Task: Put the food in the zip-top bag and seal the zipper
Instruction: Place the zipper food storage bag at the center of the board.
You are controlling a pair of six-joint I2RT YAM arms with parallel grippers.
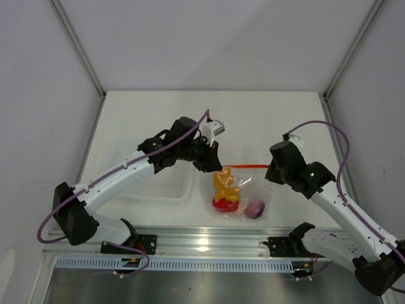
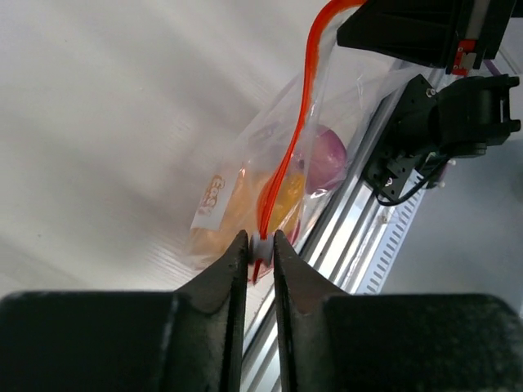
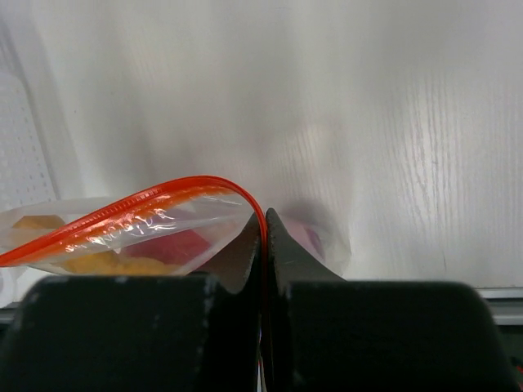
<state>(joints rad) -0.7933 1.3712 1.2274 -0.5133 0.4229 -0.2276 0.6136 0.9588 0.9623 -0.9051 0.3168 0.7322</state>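
Observation:
The zip-top bag lies between my two grippers with the food inside: a lumpy orange-yellow piece, a red piece and a round purple piece. Its red-orange zipper runs along the far edge. My left gripper pinches the small white slider at the left end of the zipper, both tips touching it. My right gripper is shut on the zipper at the bag's right end. Through the plastic, the left wrist view shows the purple piece and the orange-yellow one.
A rigid clear tray with a dotted base lies left of the bag, under my left arm. A metal rail runs along the table's near edge. White walls close in the back and sides. The right arm fills the upper right of the left wrist view.

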